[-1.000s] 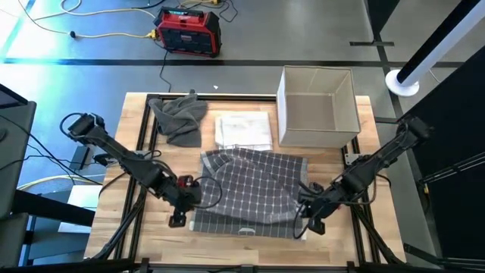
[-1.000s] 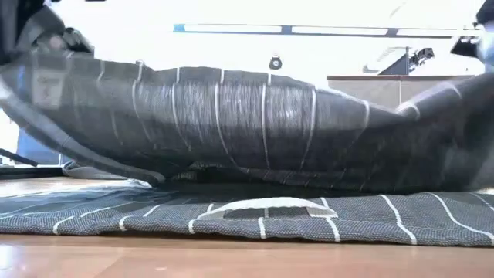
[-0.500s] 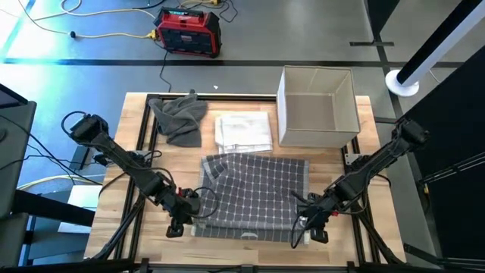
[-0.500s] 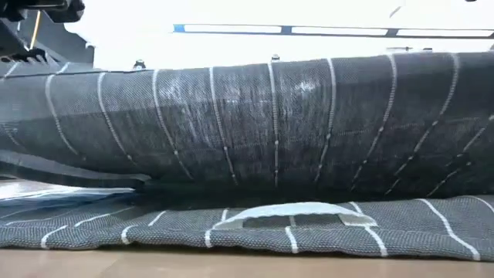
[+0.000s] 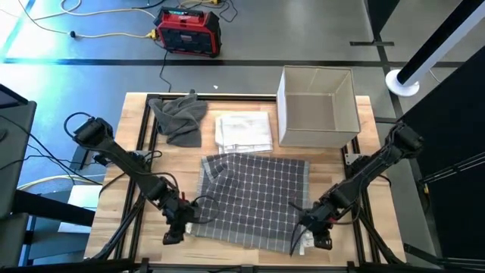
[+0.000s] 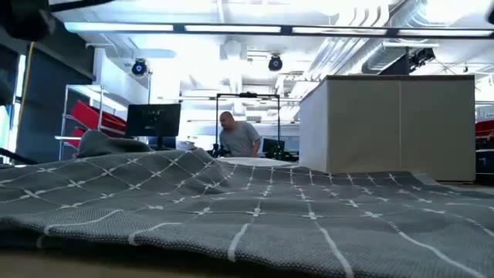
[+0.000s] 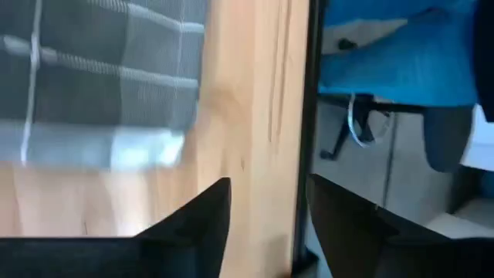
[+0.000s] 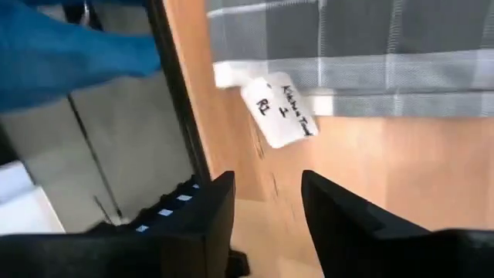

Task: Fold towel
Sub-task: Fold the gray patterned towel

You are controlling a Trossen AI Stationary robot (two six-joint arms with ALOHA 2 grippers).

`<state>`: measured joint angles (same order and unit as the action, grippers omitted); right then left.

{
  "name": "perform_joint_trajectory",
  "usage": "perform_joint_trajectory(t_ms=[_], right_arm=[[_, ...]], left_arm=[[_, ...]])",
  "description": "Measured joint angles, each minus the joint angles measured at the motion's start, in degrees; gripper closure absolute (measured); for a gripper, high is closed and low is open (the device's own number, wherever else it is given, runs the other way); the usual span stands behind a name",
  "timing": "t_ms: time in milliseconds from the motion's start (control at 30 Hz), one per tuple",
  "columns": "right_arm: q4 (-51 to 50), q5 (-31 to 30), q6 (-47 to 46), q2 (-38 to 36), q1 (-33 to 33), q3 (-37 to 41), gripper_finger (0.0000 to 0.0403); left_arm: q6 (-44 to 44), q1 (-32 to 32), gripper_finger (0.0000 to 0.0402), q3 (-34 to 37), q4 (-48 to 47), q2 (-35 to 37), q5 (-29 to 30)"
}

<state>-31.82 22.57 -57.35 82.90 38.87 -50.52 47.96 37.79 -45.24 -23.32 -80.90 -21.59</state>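
The grey towel with a white grid lies spread on the wooden table, its far left corner wrinkled; the low view shows it lying low. My left gripper stands open just off the towel's near left corner, low over bare wood. Off the near right corner, my right gripper is also open, and a white tag sticks out from the towel's edge in front of it. Neither gripper has anything between its fingers.
A beige open box stands at the far right, a folded white cloth beside it and a crumpled grey cloth at the far left. Black frame rails run along the table's sides. A person shows far behind.
Both grippers have gone toward the table's near edge and down, drawing the towel's raised layer with them. That layer, bunched and lifted a second ago, now lies flat and spread, and both grippers stand off its near corners with nothing in them.
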Motion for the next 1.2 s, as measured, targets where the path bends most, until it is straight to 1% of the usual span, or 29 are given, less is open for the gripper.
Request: perform_joint_trajectory(t_ms=[33, 233, 267, 333, 433, 533, 567, 700, 767, 800, 867, 1000, 1200], right_arm=[[-0.44, -1.87, -0.72, -0.97, -0.37, -0.07, 0.0263], [-3.55, -19.94, -4.10, -6.17, -2.35, -0.10, 0.0278], [-3.97, -22.85, -4.54, -6.73, -2.69, -0.06, 0.0281], [-3.99, -26.17, -4.14, -6.05, -3.75, 0.09, 0.0295], [-2.69, -27.52, -3.62, -3.31, -4.67, -0.04, 0.0336], [-1.19, -27.12, -1.60, -0.17, -4.93, 0.15, 0.0388], [1.08, -26.50, -0.96, 0.71, -4.94, 0.07, 0.0395], [10.12, -22.47, 0.78, 5.39, -4.21, 0.20, 0.0397], [16.38, -22.05, 1.81, 6.66, -4.04, -0.05, 0.0401], [18.79, -21.88, 1.90, 7.50, -3.61, -0.17, 0.0401], [20.50, -21.45, 1.91, 9.36, -2.96, 0.06, 0.0401], [26.61, -19.95, 1.91, 12.81, -1.83, -0.04, 0.0403], [31.57, -16.65, 2.05, 16.46, -1.63, 0.03, 0.0403]], left_arm=[[-0.03, -0.19, 0.0233, -0.26, -2.24, 0.44, 2.54], [-0.02, -1.74, 0.0244, -1.22, -14.57, 2.38, 22.78], [-0.03, -1.98, 0.0246, -1.28, -16.18, 2.52, 26.27], [-0.34, -3.39, 0.0255, -1.15, -16.17, 2.29, 32.56], [-0.56, -5.07, 0.0272, -0.28, -13.13, 1.79, 40.75], [-0.44, -7.51, 0.0290, 1.93, -10.40, 1.09, 47.55], [-0.29, -8.21, 0.0294, 2.25, -8.42, 1.25, 50.09], [-0.97, -11.43, 0.0308, 5.30, -1.64, 1.00, 57.92], [-2.79, -13.45, 0.0312, 6.65, 3.53, 0.94, 58.63], [-4.01, -14.48, 0.0313, 7.54, 6.10, 0.41, 57.62], [-6.75, -16.41, 0.0315, 9.77, 9.19, -0.63, 54.13], [-10.08, -19.83, 0.0317, 12.34, 15.83, -1.51, 50.57], [-10.22, -23.48, 0.0317, 15.43, 16.32, -1.84, 49.63]])
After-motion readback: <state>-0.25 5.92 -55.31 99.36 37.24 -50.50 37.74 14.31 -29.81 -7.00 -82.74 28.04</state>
